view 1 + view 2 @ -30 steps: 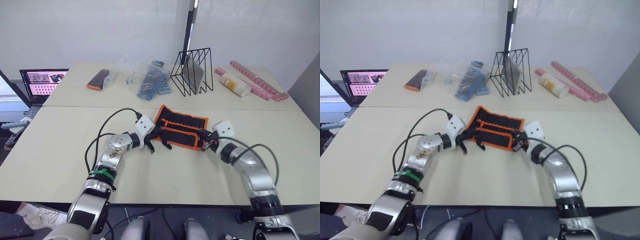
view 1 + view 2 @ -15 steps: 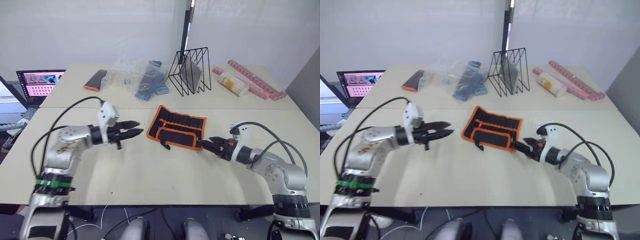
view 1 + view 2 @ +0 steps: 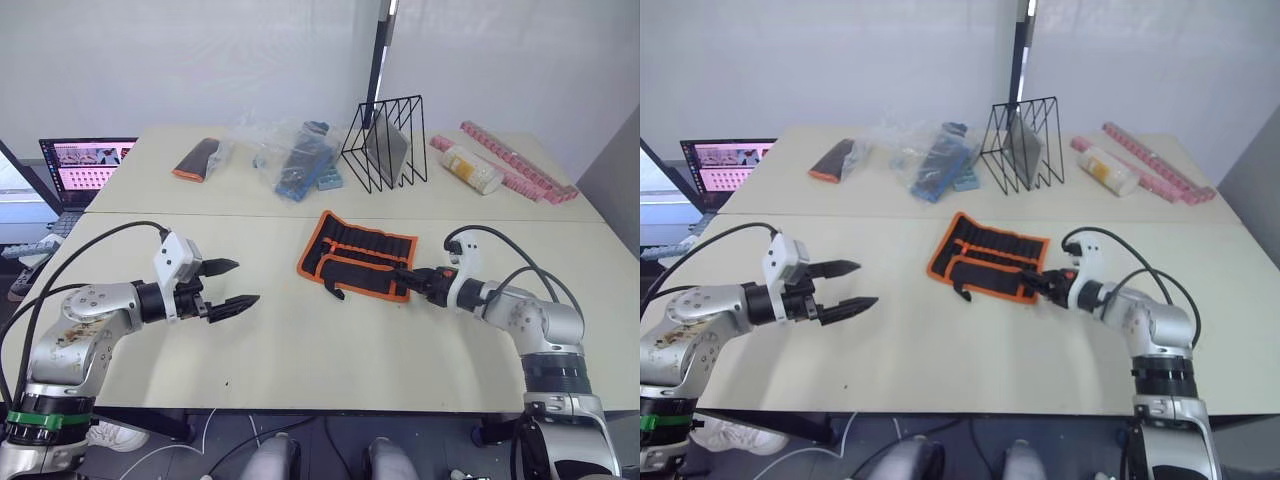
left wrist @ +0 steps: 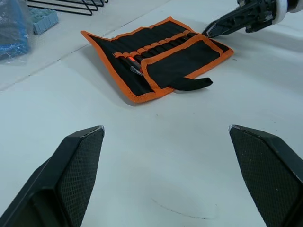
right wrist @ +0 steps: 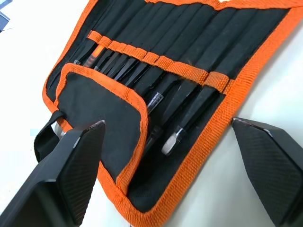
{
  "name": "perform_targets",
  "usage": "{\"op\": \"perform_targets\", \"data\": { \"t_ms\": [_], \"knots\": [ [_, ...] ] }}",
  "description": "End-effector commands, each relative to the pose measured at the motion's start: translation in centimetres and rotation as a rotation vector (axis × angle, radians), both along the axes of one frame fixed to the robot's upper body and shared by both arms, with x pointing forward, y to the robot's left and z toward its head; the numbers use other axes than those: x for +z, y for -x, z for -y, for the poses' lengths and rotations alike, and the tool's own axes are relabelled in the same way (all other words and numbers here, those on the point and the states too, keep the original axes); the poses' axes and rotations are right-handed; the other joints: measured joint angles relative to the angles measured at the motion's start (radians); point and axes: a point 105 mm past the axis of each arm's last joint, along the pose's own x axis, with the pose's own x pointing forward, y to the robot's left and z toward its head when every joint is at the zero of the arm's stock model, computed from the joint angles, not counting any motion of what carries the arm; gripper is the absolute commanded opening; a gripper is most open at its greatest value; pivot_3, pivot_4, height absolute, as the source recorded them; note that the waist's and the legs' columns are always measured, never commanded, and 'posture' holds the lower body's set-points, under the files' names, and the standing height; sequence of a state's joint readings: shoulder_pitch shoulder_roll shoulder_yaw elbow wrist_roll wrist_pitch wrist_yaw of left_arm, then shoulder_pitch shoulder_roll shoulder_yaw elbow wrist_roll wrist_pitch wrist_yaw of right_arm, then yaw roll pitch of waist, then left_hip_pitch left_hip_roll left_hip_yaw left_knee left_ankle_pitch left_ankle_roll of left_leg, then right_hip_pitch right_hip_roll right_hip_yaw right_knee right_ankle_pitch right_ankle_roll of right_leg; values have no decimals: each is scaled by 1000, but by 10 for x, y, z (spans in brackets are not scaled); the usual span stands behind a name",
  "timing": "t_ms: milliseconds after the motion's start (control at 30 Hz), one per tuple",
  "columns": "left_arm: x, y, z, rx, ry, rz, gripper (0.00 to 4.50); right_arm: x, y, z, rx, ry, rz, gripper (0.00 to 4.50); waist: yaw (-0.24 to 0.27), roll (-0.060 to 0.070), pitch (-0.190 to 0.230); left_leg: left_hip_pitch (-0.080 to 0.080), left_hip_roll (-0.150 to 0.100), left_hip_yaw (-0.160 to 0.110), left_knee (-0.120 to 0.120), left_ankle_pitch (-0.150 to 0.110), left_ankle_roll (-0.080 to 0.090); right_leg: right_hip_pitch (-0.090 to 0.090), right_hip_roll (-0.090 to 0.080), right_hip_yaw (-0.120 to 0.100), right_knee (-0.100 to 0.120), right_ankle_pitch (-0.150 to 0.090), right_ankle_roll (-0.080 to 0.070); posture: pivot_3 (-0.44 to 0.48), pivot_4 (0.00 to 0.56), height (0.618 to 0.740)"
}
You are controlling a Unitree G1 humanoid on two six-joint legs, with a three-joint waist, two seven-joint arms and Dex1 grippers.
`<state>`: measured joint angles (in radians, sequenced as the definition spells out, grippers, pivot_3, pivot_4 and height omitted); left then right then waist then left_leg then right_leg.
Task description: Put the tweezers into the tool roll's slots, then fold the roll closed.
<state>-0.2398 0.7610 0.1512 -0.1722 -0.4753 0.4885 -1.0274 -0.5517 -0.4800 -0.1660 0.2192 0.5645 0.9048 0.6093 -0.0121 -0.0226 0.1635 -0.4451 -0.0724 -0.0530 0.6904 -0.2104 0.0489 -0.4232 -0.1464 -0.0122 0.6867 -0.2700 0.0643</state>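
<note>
So right now the roll (image 3: 357, 262) is lying flat mid-table, slot side up, with its lower flap folded partway over the bottom of the slots and the strap (image 4: 191, 83) sticking out toward me. From the right wrist cam I can see the tweezers (image 5: 182, 106) already tucked under the orange band, tips showing below it, so my read is the slotting part is done and only the fold is left.

My right gripper (image 3: 412, 279) sits low at the roll's right edge, just beside the orange binding. On the wrist cam its fingers are spread wide with nothing between them, straddling that corner, which looks like a good setup for catching the edge and flipping it over.

My left gripper (image 3: 226, 285) is well off to the left over bare table, also wide open and empty. I'd guess it's parked there to stay clear, but it'll have to come in to pin the left side, otherwise the roll could just slide when the right one pushes. The fabric's floppy, so the flap might spring open.
</note>
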Motion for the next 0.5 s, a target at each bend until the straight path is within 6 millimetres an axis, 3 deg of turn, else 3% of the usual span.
{"op": "perform_targets", "data": {
  "t_ms": [33,333,367,500],
  "knots": [
    [10,3,-5,15,-20,42,4482,5,1,-8,36,-67,-17,4500,0,0,0,0,0,0,0,0,0,0,0,0,0,0,0,0,150,687],
    [8,0,-8,27,-39,41,4482,13,-1,-2,-14,-265,-56,4500,0,0,0,0,0,0,-2,0,0,0,0,0,0,0,0,0,150,687],
    [7,-1,-8,27,-44,42,4500,11,-1,0,-25,-274,-61,4003,-1,0,0,0,0,0,-2,0,0,0,0,0,0,0,0,0,150,687],
    [7,-4,-9,30,-53,44,4500,7,2,1,-38,-289,-73,2707,-1,0,0,0,0,0,-2,0,0,-1,0,0,0,0,0,0,150,687]
  ]
}}
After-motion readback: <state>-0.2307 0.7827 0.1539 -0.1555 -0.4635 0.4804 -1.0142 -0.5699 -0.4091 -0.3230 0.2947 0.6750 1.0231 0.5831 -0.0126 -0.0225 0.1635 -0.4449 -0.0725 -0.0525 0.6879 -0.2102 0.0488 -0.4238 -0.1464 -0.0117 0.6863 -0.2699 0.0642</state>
